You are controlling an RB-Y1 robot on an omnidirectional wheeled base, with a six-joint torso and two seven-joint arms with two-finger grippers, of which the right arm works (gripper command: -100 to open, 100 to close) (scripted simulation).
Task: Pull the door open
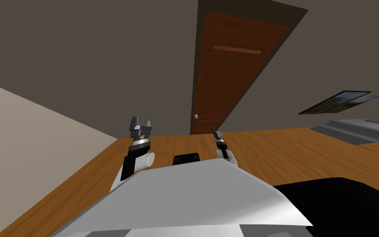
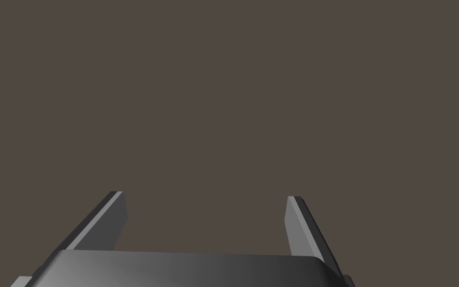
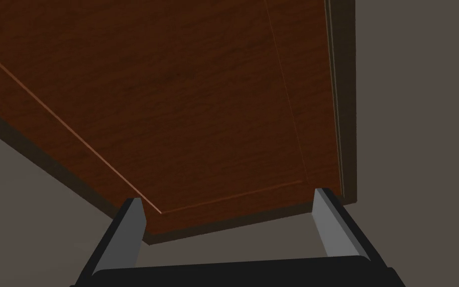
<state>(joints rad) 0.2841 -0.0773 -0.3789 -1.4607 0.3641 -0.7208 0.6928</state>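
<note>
A grey-brown wall (image 1: 82, 49) spans the head view, meeting a paler beige wall (image 1: 20, 135) on the robot's left. A warm brown plank floor (image 1: 287, 156) runs from the robot to its foot. Set in the grey-brown wall, ahead and a little to the right, is the closed reddish-brown wooden panelled door (image 1: 225, 70) in its dark brown frame (image 1: 295, 18). A black area (image 1: 349, 201) lies low on the right, with a flat grey slab (image 1: 361, 129) and a dark-framed picture (image 1: 336, 102) beyond it.

The left gripper (image 1: 140, 121) is raised left of the door, its fingers (image 2: 116, 214) apart and holding nothing. The right gripper (image 1: 215, 131) points at the door's (image 3: 173, 99) panel, its fingers (image 3: 131, 229) spread and empty, well short of the wood. A small round pale knob (image 1: 195, 116) sits at the door's left edge, between the two grippers.
</note>
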